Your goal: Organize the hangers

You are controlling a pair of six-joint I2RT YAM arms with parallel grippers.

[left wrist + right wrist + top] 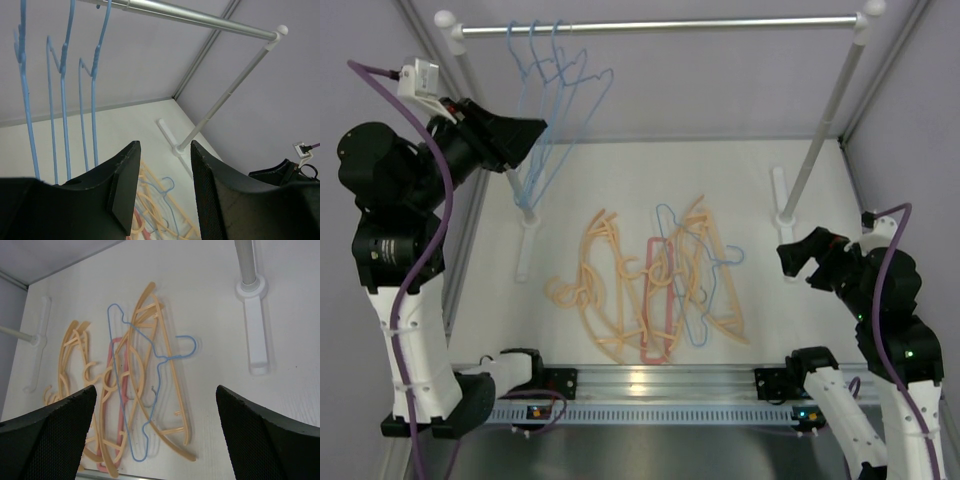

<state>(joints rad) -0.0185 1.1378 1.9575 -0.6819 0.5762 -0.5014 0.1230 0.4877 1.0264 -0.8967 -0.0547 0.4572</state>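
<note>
Top external view: thin light-blue wire hangers (552, 75) hang on the long silver rail (660, 25), upper left. The left gripper (530, 135) beside them stands partly closed and empty. Peach-orange plastic hangers (610, 290), a pink-red one (655, 300) and another blue wire hanger (160, 357) lie tangled mid-frame. The right gripper (798, 262), lower right, gapes wide and holds nothing. Best to take the seemingly topmost blue one by its hook and lift slowly, so its neighbours aren't dragged along.

Black-and-white arms (415, 340), purple cables (449, 200), black textured end effectors (165, 145).
</note>
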